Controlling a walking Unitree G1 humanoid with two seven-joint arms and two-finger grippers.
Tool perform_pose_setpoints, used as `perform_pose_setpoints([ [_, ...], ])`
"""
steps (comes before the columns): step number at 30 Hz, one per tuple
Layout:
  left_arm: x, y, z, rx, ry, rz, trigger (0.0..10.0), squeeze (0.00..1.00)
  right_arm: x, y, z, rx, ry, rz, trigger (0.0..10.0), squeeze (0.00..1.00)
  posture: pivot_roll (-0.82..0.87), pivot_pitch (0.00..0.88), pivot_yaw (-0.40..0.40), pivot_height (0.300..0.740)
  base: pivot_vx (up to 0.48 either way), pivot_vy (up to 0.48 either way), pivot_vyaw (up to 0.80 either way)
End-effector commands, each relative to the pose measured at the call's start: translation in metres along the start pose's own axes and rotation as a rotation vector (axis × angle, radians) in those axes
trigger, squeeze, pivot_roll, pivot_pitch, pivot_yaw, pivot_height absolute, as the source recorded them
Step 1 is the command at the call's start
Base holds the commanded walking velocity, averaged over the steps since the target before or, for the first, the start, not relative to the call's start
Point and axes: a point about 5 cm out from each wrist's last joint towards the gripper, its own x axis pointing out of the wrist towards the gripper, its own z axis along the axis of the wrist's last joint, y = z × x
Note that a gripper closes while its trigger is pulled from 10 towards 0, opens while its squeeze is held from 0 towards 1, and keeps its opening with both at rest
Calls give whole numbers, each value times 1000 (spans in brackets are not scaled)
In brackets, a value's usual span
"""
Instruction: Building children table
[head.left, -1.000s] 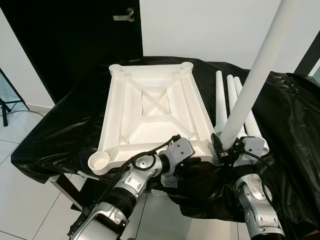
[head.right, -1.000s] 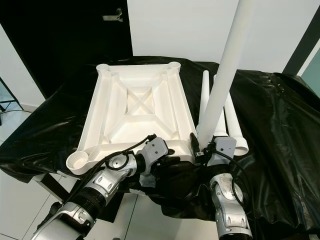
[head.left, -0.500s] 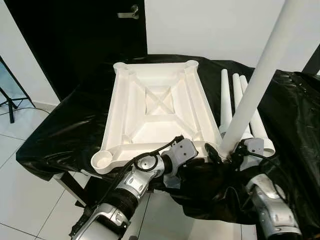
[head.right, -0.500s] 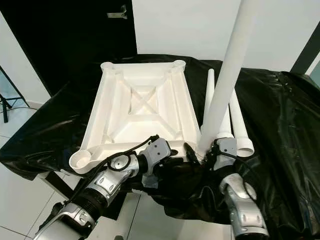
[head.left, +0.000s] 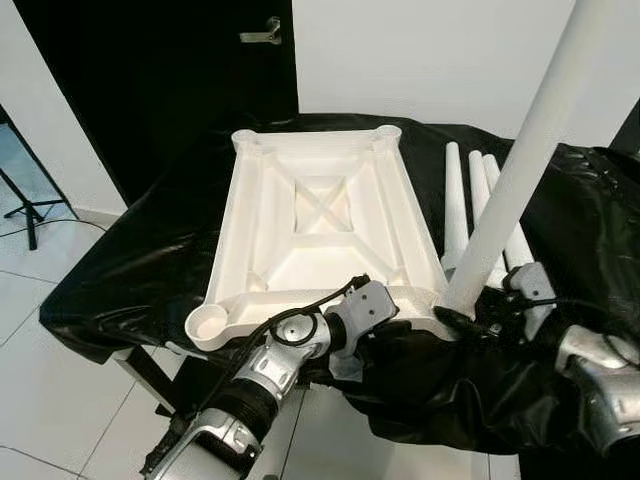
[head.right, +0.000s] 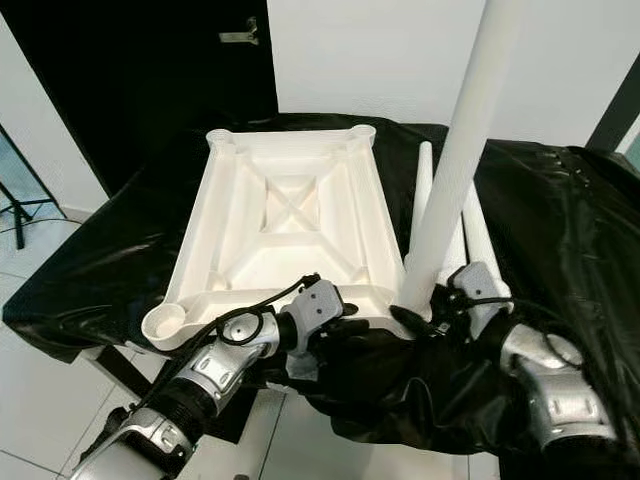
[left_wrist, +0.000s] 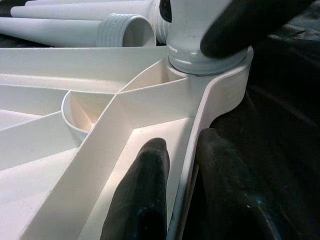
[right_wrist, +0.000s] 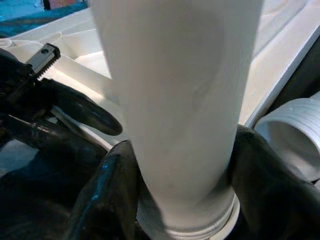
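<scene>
The white table top (head.left: 320, 220) lies upside down on a black cloth. My left gripper (left_wrist: 182, 150) is shut on its near rim, one finger (left_wrist: 145, 190) inside and one outside, close to the near right corner. A long white leg (head.left: 520, 170) stands nearly upright with its threaded end in that corner's socket (left_wrist: 210, 65). My right gripper (right_wrist: 182, 165) is shut on the leg just above the socket, a finger (right_wrist: 112, 185) on each side. Three more legs (head.left: 455, 200) lie side by side on the cloth to the right of the top.
The black cloth (head.left: 130, 260) covers the whole work surface and hangs over its edges. An open socket (head.left: 208, 322) shows at the top's near left corner. A black door (head.left: 150, 80) and white wall stand behind. Tiled floor (head.left: 60, 400) lies to the left.
The leg's lower end has stayed at the near right corner socket. My right forearm has swung out to the right. The camera has shifted slightly.
</scene>
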Motion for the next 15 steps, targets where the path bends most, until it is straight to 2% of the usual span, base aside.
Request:
perform_pose_setpoints([
  [1, -1, -18, -27, -49, 127, -92, 10000, 0, 4, 18, -19, 49, 81, 116, 0, 0, 201, 0, -18, 740, 0, 0, 0],
  [8, -1, -18, -28, -50, 128, -91, 10000, 0, 3, 22, -25, 75, 103, 139, 0, 0, 199, 0, -14, 740, 0, 0, 0],
  [13, -1, -18, -27, -48, 126, -95, 10000, 0, 10, 36, -28, 127, 42, 80, 0, 0, 195, 0, -12, 740, 0, 0, 0],
  [14, -1, -18, -27, -47, 126, -95, 10000, 0, 15, 36, -24, 128, -25, -72, 0, 0, 198, 0, -12, 740, 0, 0, 0],
  [15, -1, -17, -26, -47, 126, -94, 10000, 0, 16, 35, -19, 132, -113, -295, 0, 0, 200, 0, -15, 740, 0, 0, 0],
])
